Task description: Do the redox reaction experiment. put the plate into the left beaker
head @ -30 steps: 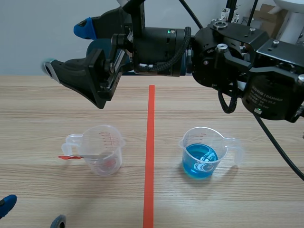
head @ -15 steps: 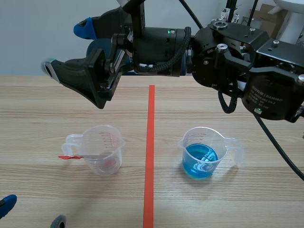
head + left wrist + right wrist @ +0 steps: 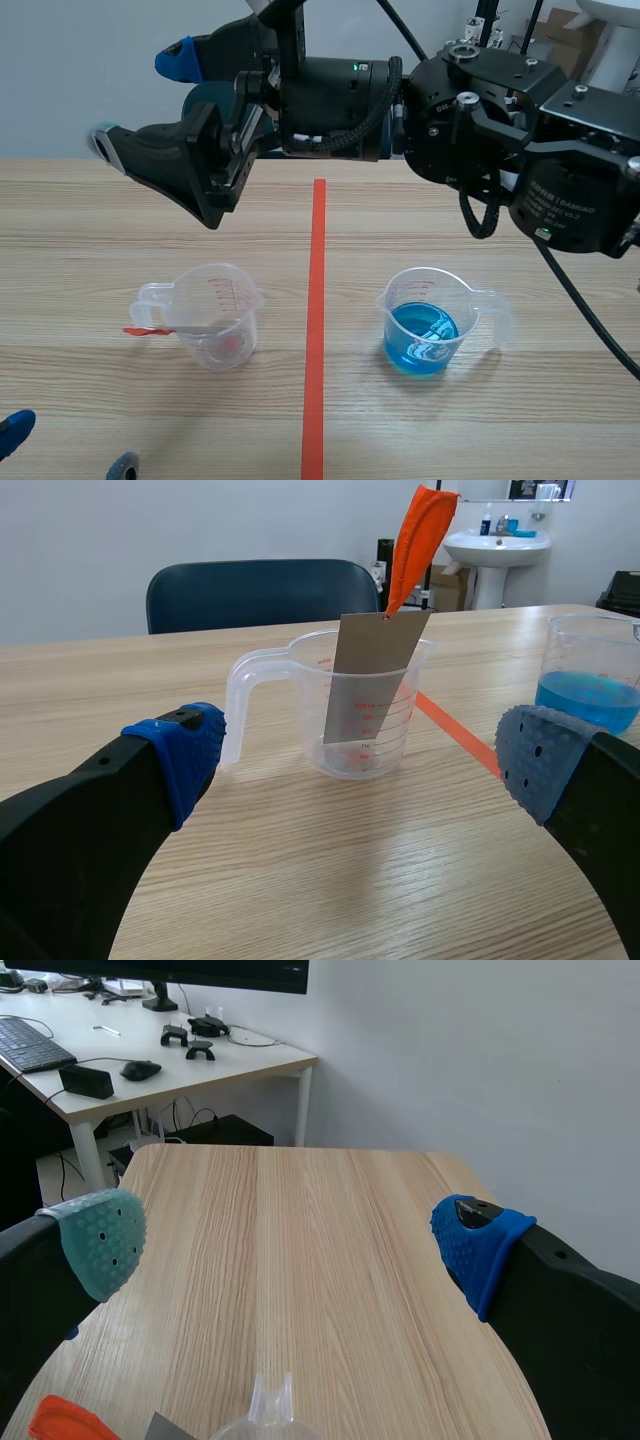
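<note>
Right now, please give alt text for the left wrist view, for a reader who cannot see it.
A thin grey-brown plate with an orange tag stands in a clear plastic beaker, ahead of the open left gripper.

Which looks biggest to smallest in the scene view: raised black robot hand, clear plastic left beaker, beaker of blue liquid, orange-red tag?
1. Raised black robot hand, perhaps by nearness.
2. Clear plastic left beaker and beaker of blue liquid: alike, unranked.
3. Orange-red tag.

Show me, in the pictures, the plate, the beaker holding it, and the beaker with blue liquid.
plate (image 3: 375,675): left wrist view, middle of its grey face.
left beaker (image 3: 370,758): left wrist view, lower front wall.
blue-liquid beaker (image 3: 420,338): scene view, wall over the liquid.
</note>
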